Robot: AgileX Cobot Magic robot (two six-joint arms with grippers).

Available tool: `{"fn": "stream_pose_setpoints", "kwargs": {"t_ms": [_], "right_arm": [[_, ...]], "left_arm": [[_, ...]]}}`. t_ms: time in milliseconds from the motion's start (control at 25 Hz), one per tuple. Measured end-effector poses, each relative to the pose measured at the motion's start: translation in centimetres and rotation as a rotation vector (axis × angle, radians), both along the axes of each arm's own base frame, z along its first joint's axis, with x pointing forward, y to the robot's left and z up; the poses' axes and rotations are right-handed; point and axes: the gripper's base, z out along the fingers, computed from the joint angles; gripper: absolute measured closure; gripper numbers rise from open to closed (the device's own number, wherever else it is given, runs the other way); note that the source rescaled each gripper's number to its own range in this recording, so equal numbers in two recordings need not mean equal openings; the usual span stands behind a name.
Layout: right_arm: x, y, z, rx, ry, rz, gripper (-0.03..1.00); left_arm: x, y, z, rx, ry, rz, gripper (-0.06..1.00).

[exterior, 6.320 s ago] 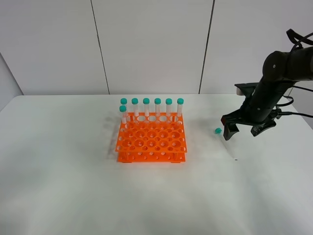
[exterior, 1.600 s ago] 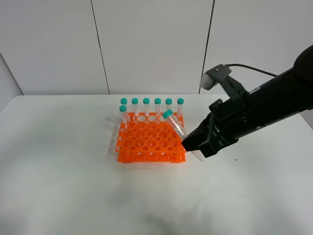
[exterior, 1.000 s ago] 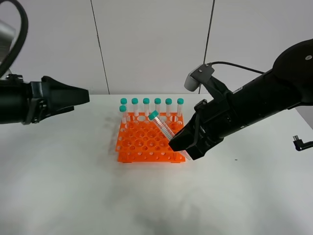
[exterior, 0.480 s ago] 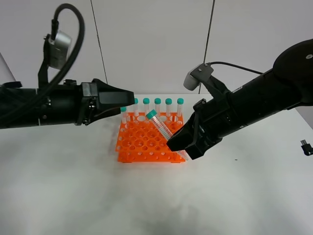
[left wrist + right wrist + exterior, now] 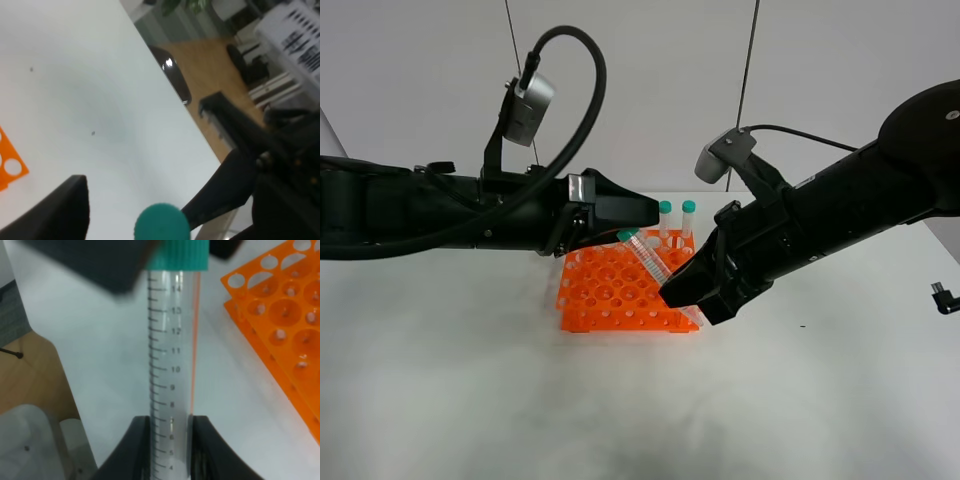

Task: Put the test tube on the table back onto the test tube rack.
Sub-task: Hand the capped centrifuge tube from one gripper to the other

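Your right pincer [image 5: 170,426] grips the tube [image 5: 652,264] low down, and it leans, cap [image 5: 628,236] up-left. Your left pincer [image 5: 646,214] is nearer the cap, spread wide either side of it.

Spare tubes [image 5: 665,208] and wall panels [image 5: 650,90]
Two teal-capped tubes stand upright, side by side, near the tabletop's [image 5: 470,400] far edge; pale panels behind.

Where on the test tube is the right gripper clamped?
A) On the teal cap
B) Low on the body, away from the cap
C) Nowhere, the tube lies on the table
B: in the right wrist view, the right gripper pinches the test tube low on its body, far from the teal cap.
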Motion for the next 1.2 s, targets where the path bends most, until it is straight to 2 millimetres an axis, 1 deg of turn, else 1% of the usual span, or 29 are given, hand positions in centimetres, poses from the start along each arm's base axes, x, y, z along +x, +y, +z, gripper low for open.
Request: {"fn": "stream_pose_setpoints", "kwargs": {"t_ms": [120, 280, 360, 600, 1200], "right_arm": [[0.1, 0.0, 0.0, 0.0, -0.005, -0.005, 0.93], [0.1, 0.0, 0.0, 0.001, -0.001, -0.009, 0.93], [0.1, 0.0, 0.0, 0.002, -0.001, -0.019, 0.93], [0.3, -0.1, 0.0, 0.0, -0.003, -0.051, 0.93], [0.7, -0.1, 0.2, 0.019, -0.022, -0.095, 0.93]], "left_arm": [[0.0, -0.4, -0.6, 0.011, 0.015, -0.009, -0.05], [0.0, -0.4, -0.6, 0.015, 0.014, -0.003, -0.05], [0.2, -0.4, -0.4, 0.014, 0.006, 0.001, -0.05], [1.0, -0.9, 1.3, -0.011, -0.045, 0.005, -0.05], [1.3, -0.7, 1.2, 0.019, -0.055, 0.032, -0.05]]}}
